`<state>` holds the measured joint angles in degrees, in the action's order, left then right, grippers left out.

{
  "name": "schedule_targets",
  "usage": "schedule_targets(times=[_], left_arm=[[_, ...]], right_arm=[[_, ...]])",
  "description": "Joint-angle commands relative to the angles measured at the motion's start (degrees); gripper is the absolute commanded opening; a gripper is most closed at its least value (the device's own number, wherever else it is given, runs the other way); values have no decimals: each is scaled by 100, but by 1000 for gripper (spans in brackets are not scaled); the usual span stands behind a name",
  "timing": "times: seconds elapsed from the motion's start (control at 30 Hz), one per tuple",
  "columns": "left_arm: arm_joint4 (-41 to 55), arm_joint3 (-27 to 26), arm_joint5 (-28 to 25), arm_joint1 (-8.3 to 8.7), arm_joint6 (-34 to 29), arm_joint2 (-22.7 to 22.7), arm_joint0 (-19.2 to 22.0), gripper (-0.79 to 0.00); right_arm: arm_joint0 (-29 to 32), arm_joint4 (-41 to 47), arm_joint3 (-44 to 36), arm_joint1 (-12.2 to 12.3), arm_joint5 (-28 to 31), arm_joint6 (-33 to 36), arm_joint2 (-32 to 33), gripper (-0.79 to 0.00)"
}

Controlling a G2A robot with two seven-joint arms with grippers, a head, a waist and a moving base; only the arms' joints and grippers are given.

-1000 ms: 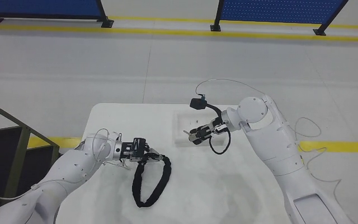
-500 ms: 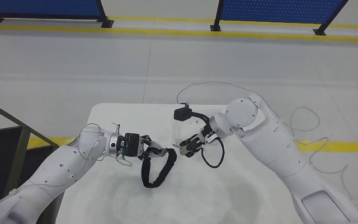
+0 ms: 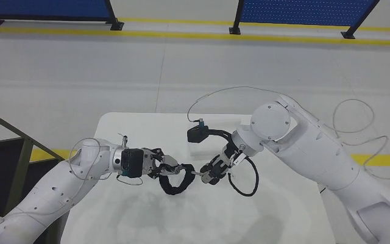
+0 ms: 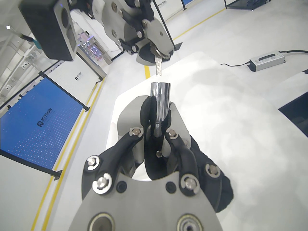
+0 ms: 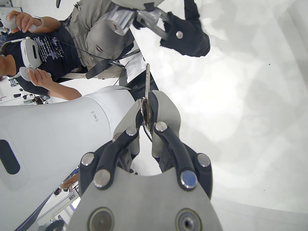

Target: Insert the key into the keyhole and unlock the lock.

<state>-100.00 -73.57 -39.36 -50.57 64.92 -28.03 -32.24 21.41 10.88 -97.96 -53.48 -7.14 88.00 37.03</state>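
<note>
- R gripper [image 5: 148,102] clamps key [image 5: 147,78], blade straight out ahead.
- L gripper [image 4: 158,108] clamps lock cyl [image 4: 160,92]; its end faces key tip, just apart, roughly coaxial.

lock barrel [image 4: 160,97]: polished chrome metal | lock sleeve [image 5: 192,44]: matt black cloth | key [image 4: 158,67]: bright metal

Robot test hall or lab: blue partition screens [image 3: 304,11], yellow floor lines [image 3: 183,35], black shelving rack [image 4: 240,5].
</note>
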Motion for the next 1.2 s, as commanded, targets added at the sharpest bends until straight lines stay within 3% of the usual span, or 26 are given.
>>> schedule_targets(times=[0.0,0.37,0.5,0.57,0.8,1.03,1.17], left_arm=[[-5,7,-4,-3,-3,4,2,-785],[-5,7,-4,-3,-3,4,2,-785],[9,7,16,-3,-45,-1,-15,-785],[223,-60,47,-7,-268,-69,-129,-785],[420,-196,-314,-115,-837,-132,-57,-785],[299,-60,-562,-447,-946,161,257,-785],[185,151,-564,-666,-662,385,385,-785]], right_arm=[[-1,1,0,1,0,0,0,-785],[-1,1,0,1,0,0,0,-785],[22,29,-21,24,-495,0,-236,-785],[-230,-137,-56,69,-916,0,-474,-785],[-1286,853,-241,323,-957,-39,-1266,-785],[-2851,2145,-537,531,-1138,-221,-2715,-785],[-3083,2382,-564,553,-1232,-313,-2729,-785]])
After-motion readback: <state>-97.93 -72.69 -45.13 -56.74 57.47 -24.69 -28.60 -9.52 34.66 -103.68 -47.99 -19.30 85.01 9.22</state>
